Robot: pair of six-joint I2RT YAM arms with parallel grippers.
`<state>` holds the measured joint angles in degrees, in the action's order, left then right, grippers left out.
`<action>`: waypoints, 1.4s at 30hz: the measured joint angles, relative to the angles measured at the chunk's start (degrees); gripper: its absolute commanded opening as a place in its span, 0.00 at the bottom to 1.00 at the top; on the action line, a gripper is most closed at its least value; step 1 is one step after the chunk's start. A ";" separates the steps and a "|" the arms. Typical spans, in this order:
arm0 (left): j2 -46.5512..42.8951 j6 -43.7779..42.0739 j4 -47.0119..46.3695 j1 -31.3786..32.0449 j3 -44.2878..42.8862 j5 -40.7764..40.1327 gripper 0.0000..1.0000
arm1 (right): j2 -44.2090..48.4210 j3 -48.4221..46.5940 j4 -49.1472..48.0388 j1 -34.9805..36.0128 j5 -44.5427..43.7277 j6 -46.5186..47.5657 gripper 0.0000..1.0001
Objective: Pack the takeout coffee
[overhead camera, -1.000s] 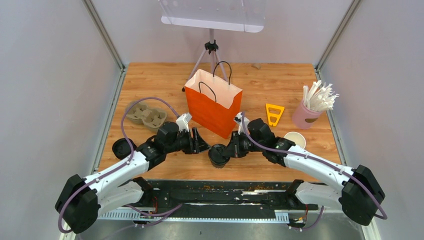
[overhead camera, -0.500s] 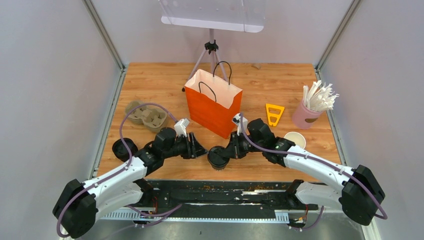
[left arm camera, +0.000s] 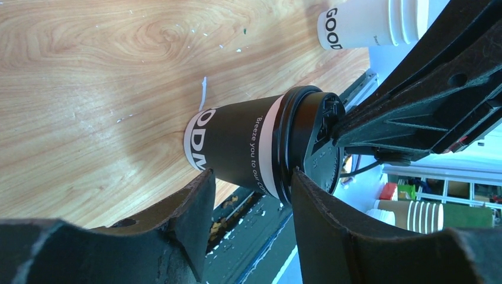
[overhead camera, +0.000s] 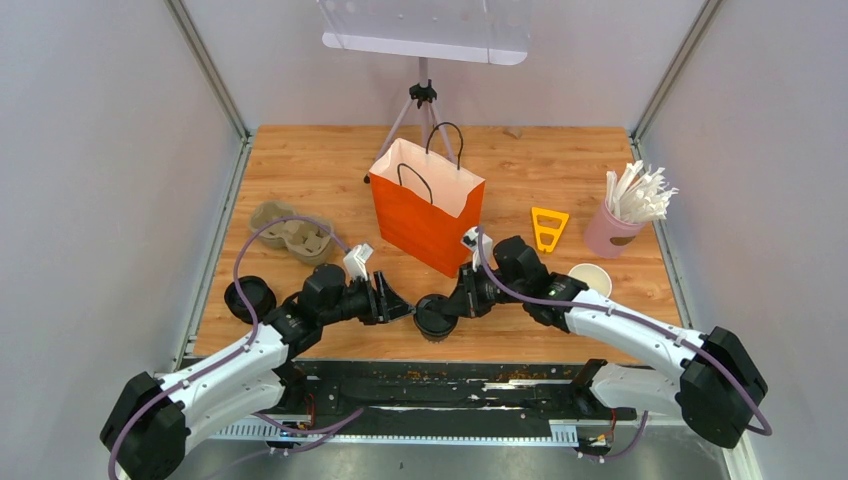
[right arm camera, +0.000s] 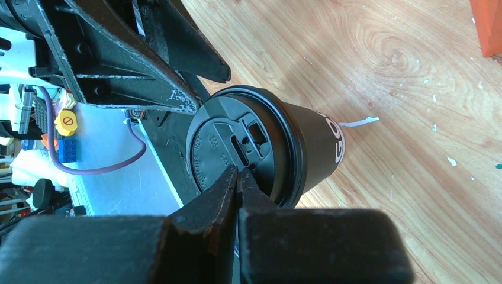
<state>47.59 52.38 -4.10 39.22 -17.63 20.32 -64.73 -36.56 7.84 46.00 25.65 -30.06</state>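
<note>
Packing is judged barely begun: one lidded cup [overhead camera: 250,297] is left well outboard of the left gripper [overhead camera: 398,300], whose jaws are held apart with the black cup [overhead camera: 435,316] just ahead of their tips. Its lid [right arm camera: 228,145] is touched by the right gripper [overhead camera: 455,297] — fingers [right arm camera: 207,207] together — and no cup is seen in the orange bag [overhead camera: 425,210] beyond both.

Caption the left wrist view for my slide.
Left gripper open just short of a black lidded coffee cup on the wooden table; right gripper, shut, touches its lid.
</note>
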 measured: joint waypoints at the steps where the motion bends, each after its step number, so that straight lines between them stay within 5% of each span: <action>1: 0.00 0.17 0.00 0.00 0.00 0.20 0.60 | -0.15 -0.07 0.00 0.00 0.04 0.02 0.04; 19: 0.96 5.97 -6.62 0.00 3.02 5.88 0.66 | -1.62 -0.57 -1.14 0.48 0.17 -0.04 0.04; 42: 2.32 7.26 -8.81 0.02 3.54 7.41 0.47 | -1.99 -0.57 -1.95 1.62 1.05 -3.15 0.04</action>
<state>49.91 59.64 -12.91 39.24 -14.09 27.73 -66.72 -37.12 5.89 47.62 26.70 -33.21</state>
